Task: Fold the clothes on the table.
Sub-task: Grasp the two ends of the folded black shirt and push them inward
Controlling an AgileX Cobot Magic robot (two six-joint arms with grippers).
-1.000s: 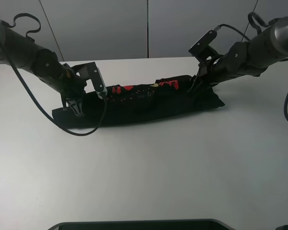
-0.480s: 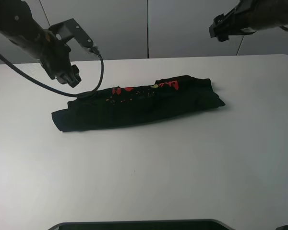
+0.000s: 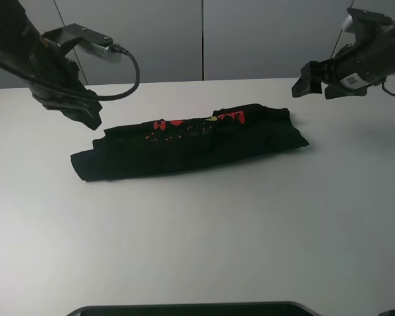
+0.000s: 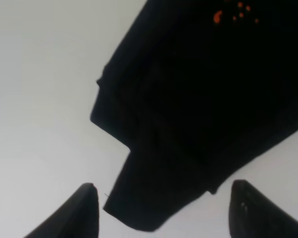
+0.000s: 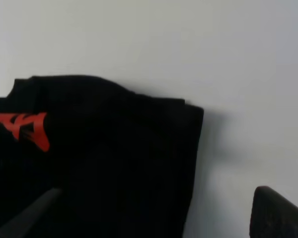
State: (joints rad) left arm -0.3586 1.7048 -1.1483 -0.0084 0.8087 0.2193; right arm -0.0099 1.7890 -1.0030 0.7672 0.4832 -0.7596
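Observation:
A black garment (image 3: 191, 141) with red print lies folded into a long strip across the white table (image 3: 197, 230). My left gripper (image 3: 87, 117) hangs open and empty above the strip's left end, not touching it. The left wrist view shows that end (image 4: 188, 109) below the spread fingertips (image 4: 87, 206). My right gripper (image 3: 304, 85) is open and empty, raised just beyond the strip's right end. The right wrist view shows that end (image 5: 114, 148) with red lettering (image 5: 25, 129) between the spread fingers (image 5: 275, 213).
Grey wall panels (image 3: 204, 33) stand behind the table's far edge. A dark object (image 3: 191, 309) lies along the table's near edge. A black cable (image 3: 128, 72) loops from the left arm above the garment.
One second ago both grippers were down on the garment's ends. They have let go and lifted away. The garment lies flat where it was.

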